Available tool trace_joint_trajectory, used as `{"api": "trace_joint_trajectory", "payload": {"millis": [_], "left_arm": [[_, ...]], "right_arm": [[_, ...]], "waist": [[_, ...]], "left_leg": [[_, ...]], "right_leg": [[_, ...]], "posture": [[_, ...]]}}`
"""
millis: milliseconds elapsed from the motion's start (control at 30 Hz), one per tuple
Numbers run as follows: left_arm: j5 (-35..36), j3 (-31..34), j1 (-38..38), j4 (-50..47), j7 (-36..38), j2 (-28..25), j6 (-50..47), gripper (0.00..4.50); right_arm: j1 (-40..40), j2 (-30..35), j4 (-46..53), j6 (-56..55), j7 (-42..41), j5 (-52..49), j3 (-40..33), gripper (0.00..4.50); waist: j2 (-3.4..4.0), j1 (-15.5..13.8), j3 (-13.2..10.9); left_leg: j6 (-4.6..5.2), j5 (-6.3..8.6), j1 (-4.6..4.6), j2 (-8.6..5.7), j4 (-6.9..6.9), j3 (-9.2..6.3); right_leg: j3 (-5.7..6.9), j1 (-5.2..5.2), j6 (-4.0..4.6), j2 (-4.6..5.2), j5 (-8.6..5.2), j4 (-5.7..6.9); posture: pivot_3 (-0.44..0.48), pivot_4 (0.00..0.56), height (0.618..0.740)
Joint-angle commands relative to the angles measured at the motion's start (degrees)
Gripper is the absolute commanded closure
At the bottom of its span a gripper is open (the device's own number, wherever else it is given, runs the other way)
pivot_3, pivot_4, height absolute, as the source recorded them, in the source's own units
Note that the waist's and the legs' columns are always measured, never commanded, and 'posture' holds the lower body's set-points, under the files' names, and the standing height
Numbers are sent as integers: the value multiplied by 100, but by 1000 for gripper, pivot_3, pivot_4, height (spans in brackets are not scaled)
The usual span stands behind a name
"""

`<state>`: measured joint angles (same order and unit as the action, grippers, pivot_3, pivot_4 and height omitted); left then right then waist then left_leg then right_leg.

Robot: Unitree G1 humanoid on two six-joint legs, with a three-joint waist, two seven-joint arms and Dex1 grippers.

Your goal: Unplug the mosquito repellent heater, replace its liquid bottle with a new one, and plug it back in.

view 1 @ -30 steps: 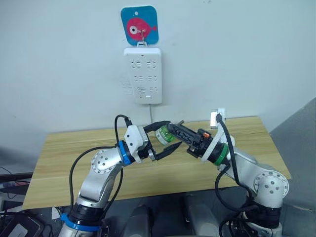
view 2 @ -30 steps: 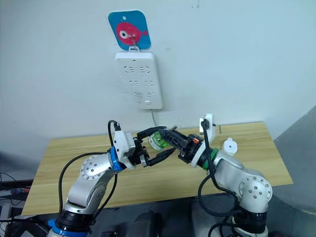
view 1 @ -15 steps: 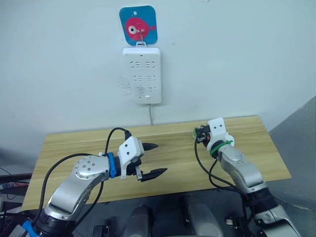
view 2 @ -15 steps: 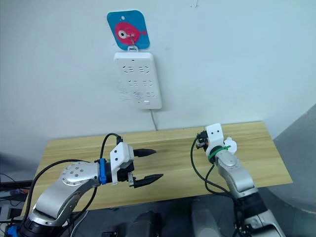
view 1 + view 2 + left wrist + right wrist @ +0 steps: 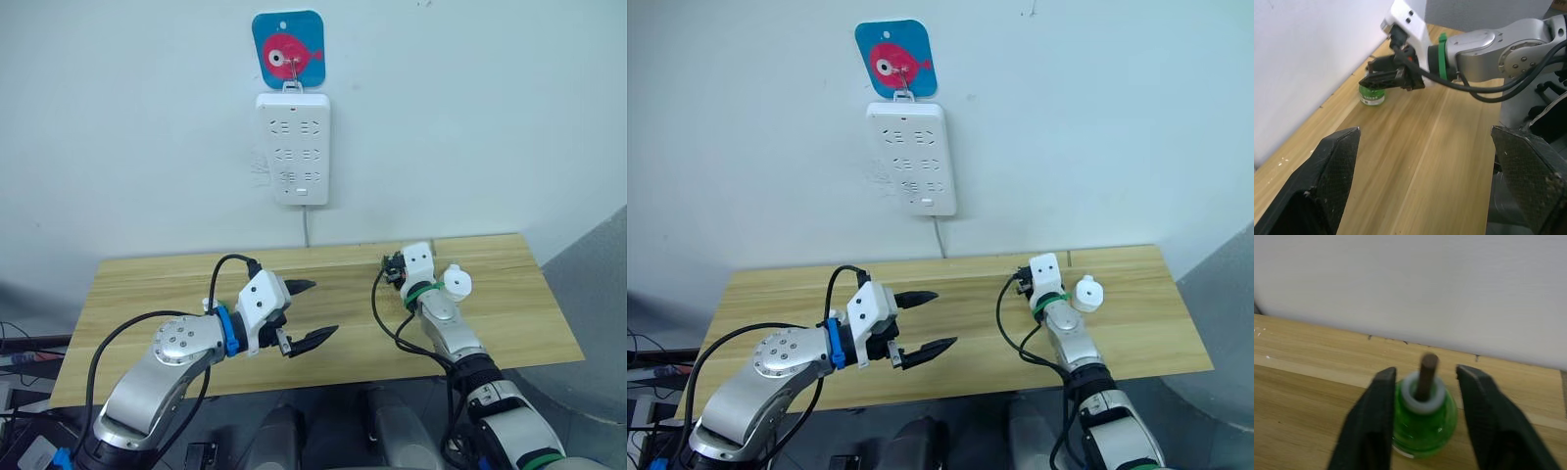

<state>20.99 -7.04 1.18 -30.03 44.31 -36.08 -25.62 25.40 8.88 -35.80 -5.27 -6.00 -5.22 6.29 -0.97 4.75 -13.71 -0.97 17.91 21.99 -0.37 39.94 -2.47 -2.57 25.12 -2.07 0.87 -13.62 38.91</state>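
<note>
A green liquid bottle (image 5: 1425, 423) with a white collar and brown wick stands upright on the wooden table (image 5: 176, 284), near its back edge. My right gripper (image 5: 1426, 374) is opening around the bottle, one black finger at each side; the left wrist view shows the right gripper (image 5: 1383, 81) above the bottle (image 5: 1371, 96). The mosquito repellent heater (image 5: 457, 283), a small white rounded unit, lies on the table just right of my right wrist. My left gripper (image 5: 323, 309) hovers open and empty over the table's front middle.
A white multi-socket power strip (image 5: 294, 147) hangs on the wall from a blue fish hook (image 5: 288, 49), its cable (image 5: 306, 225) dropping behind the table. The table's right end stops close beyond the heater.
The grippers met at the green bottle over the middle several seconds ago. My right arm has since carried it to the back right and stood it on the table; my left gripper drew back empty.
</note>
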Motion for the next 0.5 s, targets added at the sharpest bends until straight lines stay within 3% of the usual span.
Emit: {"api": "trace_joint_trajectory", "payload": {"millis": [33, 167, 333, 500], "left_arm": [[-127, 206, -325, -218, -33, -70, 351, 0], [14, 813, -1114, -240, -127, 27, 684, 0], [-47, 1759, -2245, -120, -1031, 637, 680, 0], [-361, 2265, -2615, 312, -1872, 1109, 479, 0]], "right_arm": [[-355, -130, 1106, 219, 107, -42, -192, 1047], [-1286, -104, 3241, 805, -206, -241, -28, 1047], [-2481, 1019, 5928, 1954, -1491, -531, 578, 1047], [-2679, 1925, 6955, 2733, -2277, -712, 794, 1047]], "waist": [[1, 11, -1], [4, 12, -2], [10, -5, -7], [-16, -13, -42]], "left_leg": [[0, 0, 1, 1, -1, -2], [-1, 1, 5, 6, -9, -13], [-1, 2, 5, 2, -10, -22], [0, -1, -26, -1, 0, -25]], "right_leg": [[-2, 1, 0, 0, 0, 0], [-1, 9, 3, 2, -2, 0], [10, -6, 1, 14, -5, -18], [20, -56, -32, 17, -28, -49]], "posture": [[-75, 225, 730], [-76, 230, 730], [-70, 242, 730], [-58, 265, 730]]}}
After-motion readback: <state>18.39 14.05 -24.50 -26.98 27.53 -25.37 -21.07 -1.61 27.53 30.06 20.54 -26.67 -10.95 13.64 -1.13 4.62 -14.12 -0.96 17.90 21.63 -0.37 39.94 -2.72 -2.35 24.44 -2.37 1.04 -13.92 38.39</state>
